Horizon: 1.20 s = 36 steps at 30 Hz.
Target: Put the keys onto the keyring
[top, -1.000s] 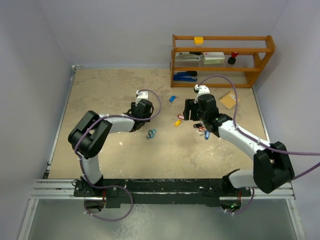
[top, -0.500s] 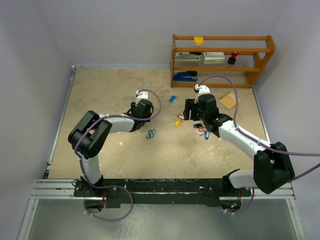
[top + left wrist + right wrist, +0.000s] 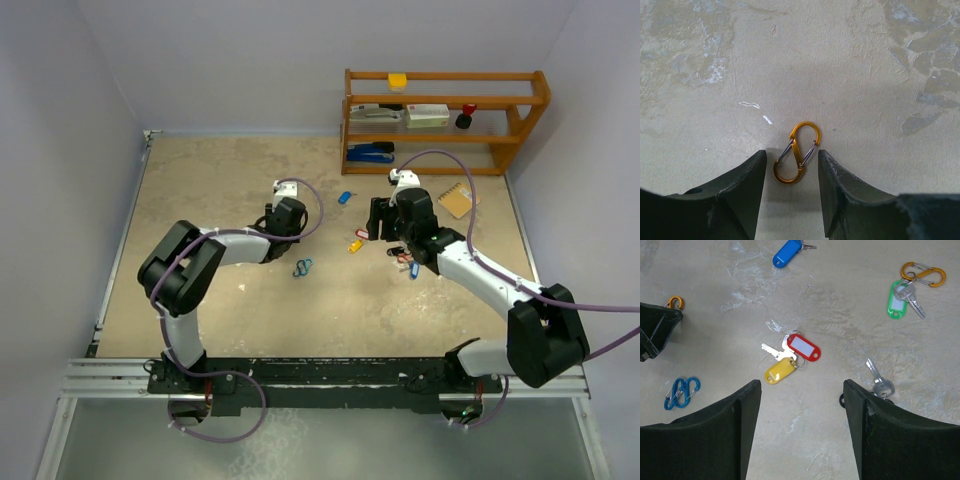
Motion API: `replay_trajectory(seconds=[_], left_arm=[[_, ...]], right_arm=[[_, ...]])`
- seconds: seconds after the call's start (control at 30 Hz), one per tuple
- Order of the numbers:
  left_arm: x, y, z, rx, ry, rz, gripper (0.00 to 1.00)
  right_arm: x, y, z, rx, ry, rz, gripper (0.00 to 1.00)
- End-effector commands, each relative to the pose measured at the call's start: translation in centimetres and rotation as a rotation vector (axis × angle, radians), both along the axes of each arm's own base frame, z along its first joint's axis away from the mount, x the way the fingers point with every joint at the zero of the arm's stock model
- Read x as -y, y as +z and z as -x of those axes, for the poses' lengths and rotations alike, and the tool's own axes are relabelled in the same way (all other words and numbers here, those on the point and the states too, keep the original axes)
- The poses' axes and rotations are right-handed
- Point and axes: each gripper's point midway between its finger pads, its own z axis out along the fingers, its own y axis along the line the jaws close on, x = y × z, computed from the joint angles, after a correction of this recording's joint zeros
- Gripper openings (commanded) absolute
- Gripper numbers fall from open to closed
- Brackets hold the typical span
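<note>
left gripper (image 3: 792, 167) part-open, empty, flanking a glossy orange figure-eight clip (image 3: 801, 144) — right gripper (image 3: 802, 390) wide, empty, above oblong-tagged keys (image 3: 804, 348).

Table top (image 3: 230, 180): beige, which I read as mottled with paler grey-white patches.
Orange clip (image 3: 796, 152): orange body, silver wire gates.
Left fingers (image 3: 740, 200): near black, with a greenish cast on my screen.
Right fingers (image 3: 715, 440): black.
Blue-tagged key (image 3: 786, 253): plain blue tag.
Green-tagged key (image 3: 896, 302): green tag, white label, silver blade.
Second orange clip (image 3: 923, 274): orange and silver.
Red-tagged key (image 3: 803, 348): red tag, white label.
Yellow-tagged key (image 3: 780, 371): plain yellow tag, silver blade.
Bare key (image 3: 879, 381): silver.
Blue clip (image 3: 681, 391): I see one, bright blue.
Shelf (image 3: 445, 100): orange-brown wood.
Cables (image 3: 312, 205): lilac.
</note>
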Motion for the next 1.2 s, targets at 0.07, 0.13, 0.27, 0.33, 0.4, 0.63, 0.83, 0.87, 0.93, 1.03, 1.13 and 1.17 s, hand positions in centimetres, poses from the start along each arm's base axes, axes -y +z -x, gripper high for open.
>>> replay_trajectory(seconds=[0.07, 0.13, 0.27, 0.33, 0.4, 0.63, 0.83, 0.87, 0.93, 1.03, 1.13, 1.17], left_arm=[[-0.3, -2.5, 1.0, -0.08, -0.017, -0.042, 0.42], [-0.3, -2.6, 0.9, -0.083, -0.017, -0.043, 0.41], [-0.3, -2.6, 1.1, -0.086, -0.018, -0.045, 0.36], [-0.4, -2.6, 1.2, -0.091, -0.018, -0.048, 0.29], [-0.5, -2.5, 1.3, -0.091, -0.017, -0.047, 0.18], [-0.7, -1.6, 1.6, -0.084, -0.015, -0.039, 0.0], [-0.6, 0.6, 1.7, -0.054, -0.016, -0.008, 0.0], [-0.4, 1.3, 1.7, -0.045, -0.016, 0.004, 0.0], [-0.1, 3.2, 1.9, -0.018, -0.023, 0.042, 0.0], [0.1, 6.5, 2.2, 0.042, -0.023, 0.101, 0.0], [0.2, 8.8, 2.7, 0.081, -0.02, 0.143, 0.0], [0.3, 9.3, 2.9, 0.088, -0.021, 0.155, 0.0]], right_arm=[[0.1, 1.5, -0.2, 0.042, -0.014, -0.008, 0.7], [0.1, 1.4, -0.1, 0.038, -0.01, -0.009, 0.7], [0.1, 1.4, -0.1, 0.036, -0.007, -0.009, 0.7], [0.0, 1.4, -0.1, 0.037, -0.006, -0.011, 0.7], [0.0, 1.4, -0.1, 0.037, -0.006, -0.011, 0.7], [0.0, 1.4, -0.1, 0.04, -0.007, -0.012, 0.7], [0.1, 1.1, -0.4, 0.038, -0.01, 0.002, 0.7], [0.1, 0.8, -0.5, 0.034, -0.009, 0.009, 0.7], [-0.1, 0.3, -0.6, 0.014, 0.001, 0.019, 0.7], [-0.6, -0.4, -1.0, -0.006, 0.022, 0.025, 0.69], [-1.2, -1.5, -1.4, -0.039, 0.041, 0.03, 0.69], [-1.4, -1.5, -1.8, -0.041, 0.044, 0.027, 0.68]])
